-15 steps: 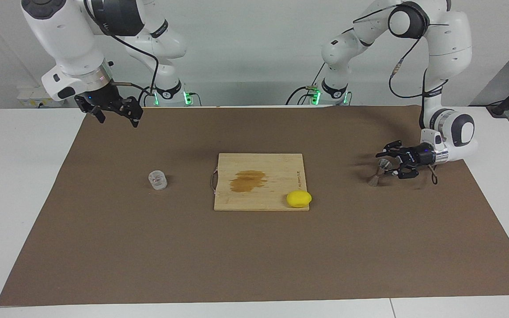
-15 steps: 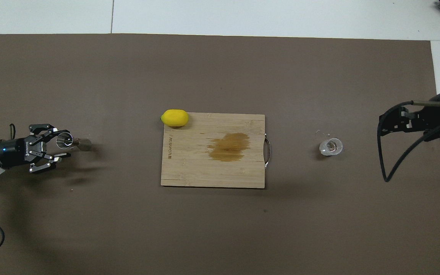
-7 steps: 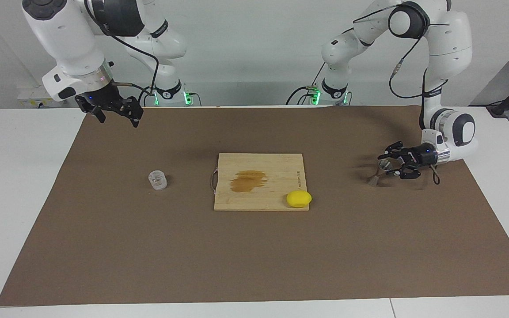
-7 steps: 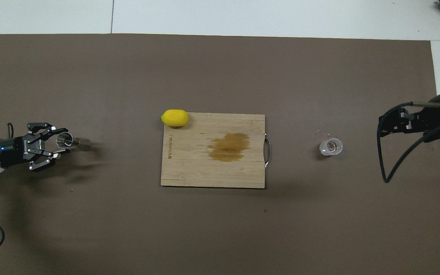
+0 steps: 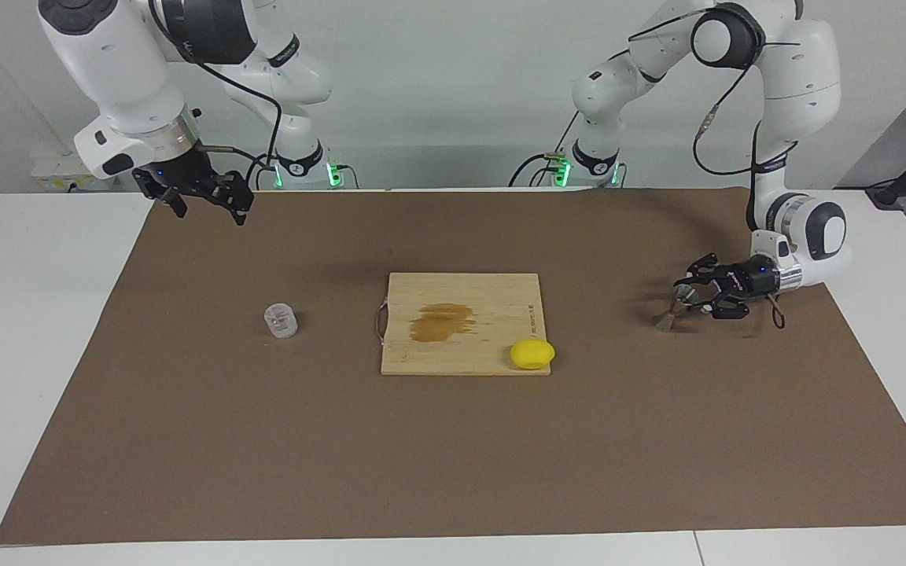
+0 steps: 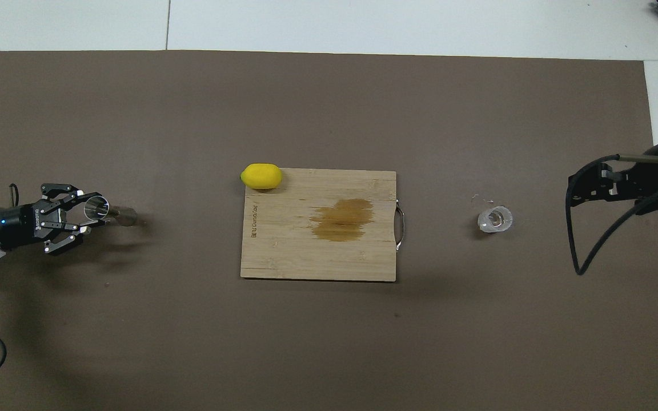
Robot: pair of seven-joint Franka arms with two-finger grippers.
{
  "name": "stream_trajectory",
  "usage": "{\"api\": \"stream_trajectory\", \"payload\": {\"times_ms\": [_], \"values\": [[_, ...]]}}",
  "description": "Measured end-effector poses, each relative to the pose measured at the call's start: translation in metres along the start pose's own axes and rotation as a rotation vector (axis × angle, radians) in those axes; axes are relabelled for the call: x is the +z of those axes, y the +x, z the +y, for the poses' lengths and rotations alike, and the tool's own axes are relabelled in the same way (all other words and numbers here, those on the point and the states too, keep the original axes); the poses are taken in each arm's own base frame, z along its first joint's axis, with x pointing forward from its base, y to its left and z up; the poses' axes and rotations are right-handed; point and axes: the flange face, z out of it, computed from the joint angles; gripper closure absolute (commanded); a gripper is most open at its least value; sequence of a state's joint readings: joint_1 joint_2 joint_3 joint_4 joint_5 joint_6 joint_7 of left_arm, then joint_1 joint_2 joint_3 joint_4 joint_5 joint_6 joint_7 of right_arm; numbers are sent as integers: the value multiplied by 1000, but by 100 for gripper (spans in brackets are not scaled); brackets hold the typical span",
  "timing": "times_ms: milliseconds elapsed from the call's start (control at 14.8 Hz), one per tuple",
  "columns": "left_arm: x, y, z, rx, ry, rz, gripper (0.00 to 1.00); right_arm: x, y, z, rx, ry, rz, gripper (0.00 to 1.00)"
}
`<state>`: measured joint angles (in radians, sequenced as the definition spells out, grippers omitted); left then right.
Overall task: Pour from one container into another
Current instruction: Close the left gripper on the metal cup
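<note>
The silver hourglass jigger [image 5: 670, 309] [image 6: 106, 210] stands on the brown mat at the left arm's end of the table. My left gripper [image 5: 690, 295] [image 6: 89, 212] lies low and level beside it, its fingers closed in on the jigger's upper cone. The small clear glass cup [image 5: 281, 320] [image 6: 494, 219] stands alone on the mat toward the right arm's end. My right gripper [image 5: 209, 208] [image 6: 589, 187] hangs open and empty, high over the mat's edge at that end, well away from the cup.
A wooden cutting board [image 5: 492, 295] [image 6: 283, 257] with a brown stain and a metal handle lies in the middle of the mat. A yellow lemon [image 5: 532, 354] [image 6: 261, 176] rests at the board's corner farthest from the robots, toward the left arm's end.
The left gripper's fingers have drawn together around the jigger's upper cone, and its hand has edged slightly back toward its own end. The jigger, the cup and the right arm have stayed put.
</note>
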<state>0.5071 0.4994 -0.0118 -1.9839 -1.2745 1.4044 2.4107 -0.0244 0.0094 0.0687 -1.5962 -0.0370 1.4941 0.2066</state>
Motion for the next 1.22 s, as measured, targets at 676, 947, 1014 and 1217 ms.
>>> {"api": "stream_trajectory", "payload": {"times_ms": [676, 947, 1014, 1217], "values": [[0, 0, -1, 1, 6, -1, 80, 0, 0, 0, 0, 0, -1, 0], [3, 0, -1, 2, 2, 0, 80, 0, 0, 0, 0, 0, -1, 0], [4, 0, -1, 2, -1, 1, 80, 0, 0, 0, 0, 0, -1, 0], [9, 1, -2, 4, -9, 5, 80, 0, 0, 0, 0, 0, -1, 0]]}}
